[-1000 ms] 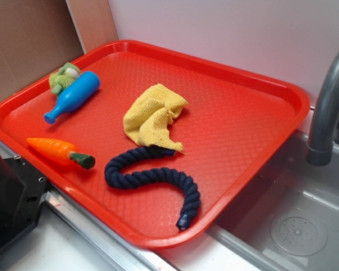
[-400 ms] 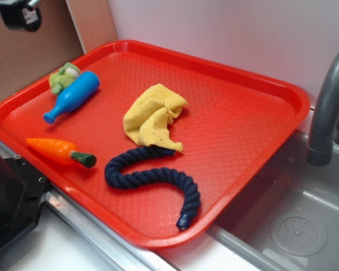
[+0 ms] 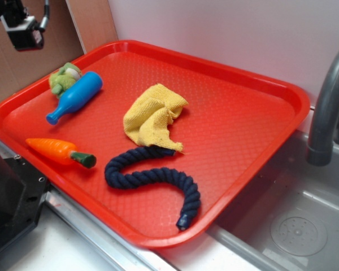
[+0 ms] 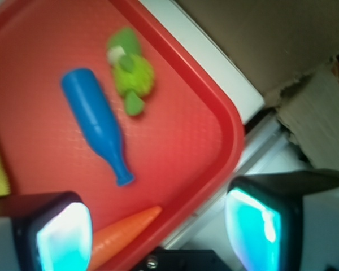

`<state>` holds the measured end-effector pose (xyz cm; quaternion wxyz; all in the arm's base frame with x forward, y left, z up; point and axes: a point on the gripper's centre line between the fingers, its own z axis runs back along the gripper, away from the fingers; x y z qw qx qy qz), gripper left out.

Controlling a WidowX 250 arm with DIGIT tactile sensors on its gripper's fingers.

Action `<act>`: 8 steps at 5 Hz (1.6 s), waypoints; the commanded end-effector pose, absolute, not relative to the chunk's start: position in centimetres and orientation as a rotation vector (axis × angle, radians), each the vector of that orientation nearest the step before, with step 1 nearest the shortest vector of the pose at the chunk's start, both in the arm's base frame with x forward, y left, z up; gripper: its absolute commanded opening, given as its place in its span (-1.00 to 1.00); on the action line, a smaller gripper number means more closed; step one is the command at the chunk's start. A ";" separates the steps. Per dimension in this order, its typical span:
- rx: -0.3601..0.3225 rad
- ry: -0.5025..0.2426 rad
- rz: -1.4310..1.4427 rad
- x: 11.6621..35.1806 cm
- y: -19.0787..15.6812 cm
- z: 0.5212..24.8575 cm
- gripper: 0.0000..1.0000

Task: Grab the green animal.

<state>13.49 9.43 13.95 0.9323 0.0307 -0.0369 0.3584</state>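
One green animal (image 4: 130,70), head toward bottle (image 4: 99,127)

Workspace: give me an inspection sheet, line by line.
Surface: red tray beside a metal sink.
Job's things: green animal at the tray's far left corner, next to the blue bottle; not gripped.
Clutter: orange carrot, yellow cloth, dark blue rope.
Gripper: gripper open, empty, raised over the tray's left edge.
Cables: one thin wire on the arm.
Surroundings: grey faucet, cardboard panel, white wall.
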 end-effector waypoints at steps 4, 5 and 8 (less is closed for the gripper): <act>0.062 -0.252 1.101 23.9 15.0 6.7 1.00; 0.045 -0.227 1.085 27.5 16.9 4.4 1.00; 0.097 -0.128 1.026 29.4 16.3 3.2 -1.00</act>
